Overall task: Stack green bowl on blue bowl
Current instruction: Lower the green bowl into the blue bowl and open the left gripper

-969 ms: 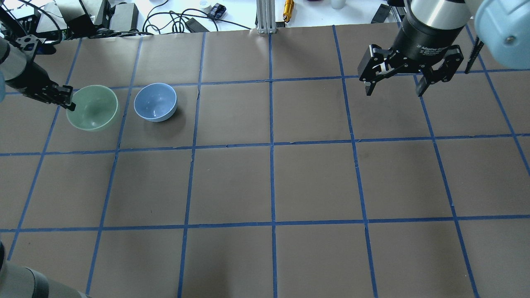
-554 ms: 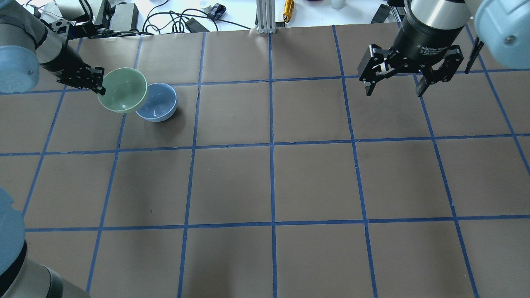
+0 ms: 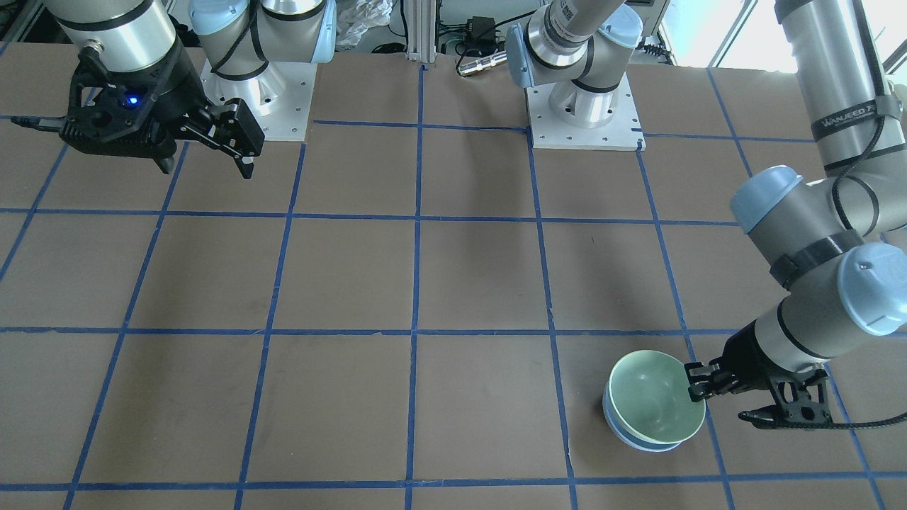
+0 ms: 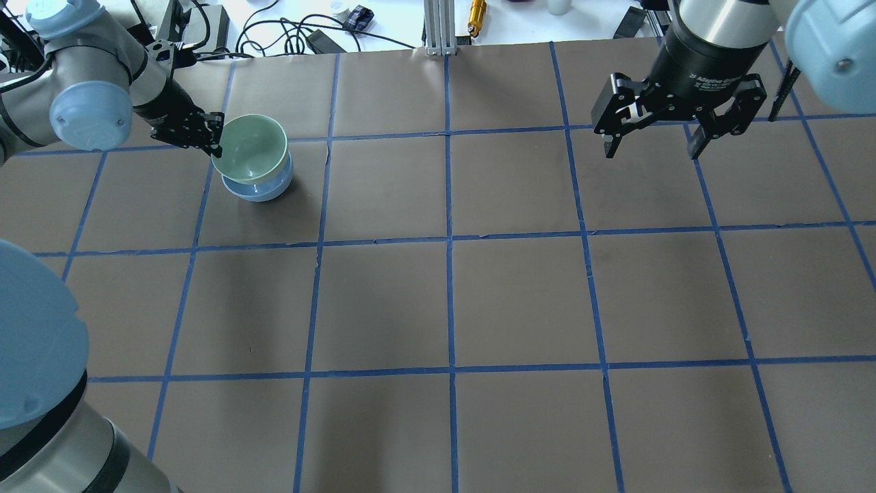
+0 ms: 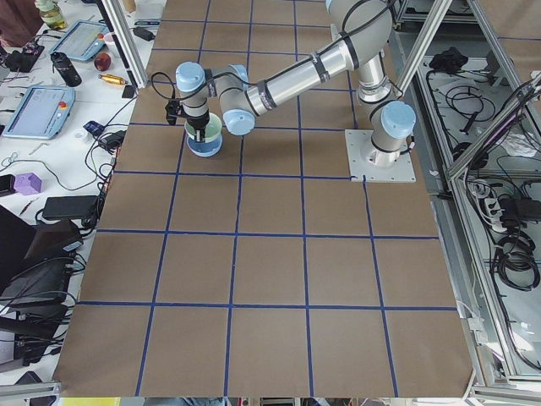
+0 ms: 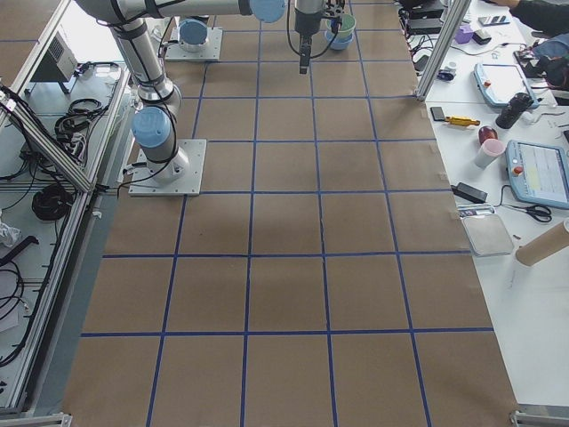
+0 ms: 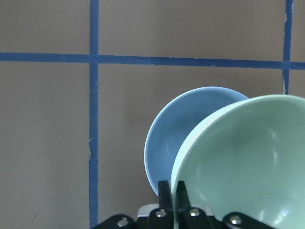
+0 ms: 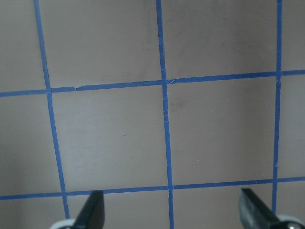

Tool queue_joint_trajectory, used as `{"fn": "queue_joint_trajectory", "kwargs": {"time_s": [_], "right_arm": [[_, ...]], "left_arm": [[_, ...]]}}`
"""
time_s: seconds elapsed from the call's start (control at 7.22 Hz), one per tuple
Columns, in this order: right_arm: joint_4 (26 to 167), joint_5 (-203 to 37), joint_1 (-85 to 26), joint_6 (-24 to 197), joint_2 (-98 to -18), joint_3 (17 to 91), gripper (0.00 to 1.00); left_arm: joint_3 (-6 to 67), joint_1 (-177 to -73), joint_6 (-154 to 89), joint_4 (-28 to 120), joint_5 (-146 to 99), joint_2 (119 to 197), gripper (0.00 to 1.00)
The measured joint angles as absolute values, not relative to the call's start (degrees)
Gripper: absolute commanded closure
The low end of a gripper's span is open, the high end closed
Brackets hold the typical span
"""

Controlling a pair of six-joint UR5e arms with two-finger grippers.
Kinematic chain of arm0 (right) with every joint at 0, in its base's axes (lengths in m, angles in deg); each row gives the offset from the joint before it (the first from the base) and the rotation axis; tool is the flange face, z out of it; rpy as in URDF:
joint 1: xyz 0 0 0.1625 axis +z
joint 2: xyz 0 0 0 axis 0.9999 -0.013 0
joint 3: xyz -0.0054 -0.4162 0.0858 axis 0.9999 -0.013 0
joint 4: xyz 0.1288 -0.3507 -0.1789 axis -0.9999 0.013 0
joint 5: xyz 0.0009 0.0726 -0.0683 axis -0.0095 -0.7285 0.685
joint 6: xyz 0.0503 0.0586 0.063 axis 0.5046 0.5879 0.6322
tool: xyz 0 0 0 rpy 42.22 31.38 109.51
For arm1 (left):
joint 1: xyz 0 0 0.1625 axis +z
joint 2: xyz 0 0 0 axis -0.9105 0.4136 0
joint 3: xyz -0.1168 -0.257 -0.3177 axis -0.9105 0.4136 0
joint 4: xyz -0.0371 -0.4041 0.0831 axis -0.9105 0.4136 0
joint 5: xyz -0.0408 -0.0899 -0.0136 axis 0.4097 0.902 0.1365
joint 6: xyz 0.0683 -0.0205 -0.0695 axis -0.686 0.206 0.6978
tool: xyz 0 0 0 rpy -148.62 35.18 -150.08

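Note:
The pale green bowl (image 4: 250,146) hangs just above the light blue bowl (image 4: 257,191), almost centred over it, at the far left of the table. My left gripper (image 4: 215,148) is shut on the green bowl's left rim. In the left wrist view the green bowl (image 7: 248,162) fills the lower right and the blue bowl (image 7: 178,138) shows beneath it, offset to the left. In the front-facing view the green bowl (image 3: 655,397) covers most of the blue bowl (image 3: 638,438). My right gripper (image 4: 651,145) is open and empty, high over the far right of the table.
The table is brown paper with a grid of blue tape lines (image 4: 448,239). Cables, boxes and a metal post (image 4: 438,27) lie beyond the far edge. The right wrist view shows only bare table and tape.
My left gripper has carried the green bowl to the right, from beside the blue bowl to directly over it. The right arm has not moved.

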State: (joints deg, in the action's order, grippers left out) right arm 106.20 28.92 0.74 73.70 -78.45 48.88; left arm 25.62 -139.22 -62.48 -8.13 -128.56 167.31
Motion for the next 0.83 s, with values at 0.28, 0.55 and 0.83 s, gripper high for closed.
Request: {"fn": "queue_joint_trajectory", "kwargs": {"time_s": [0.28, 0.55, 0.83], "right_arm": [[106.22, 28.92, 0.74, 73.73, -78.45, 48.88, 0.0], [106.23, 28.92, 0.74, 73.7, -78.44, 48.86, 0.0], [106.21, 28.92, 0.74, 73.71, -78.45, 48.88, 0.0]], "left_arm": [[25.25, -139.29, -63.17, -9.79, -129.54, 168.71, 0.41], [25.13, -139.31, -63.78, -10.04, -129.82, 169.24, 0.0], [24.97, -139.99, -63.06, -7.93, -130.01, 167.34, 0.0]]}}
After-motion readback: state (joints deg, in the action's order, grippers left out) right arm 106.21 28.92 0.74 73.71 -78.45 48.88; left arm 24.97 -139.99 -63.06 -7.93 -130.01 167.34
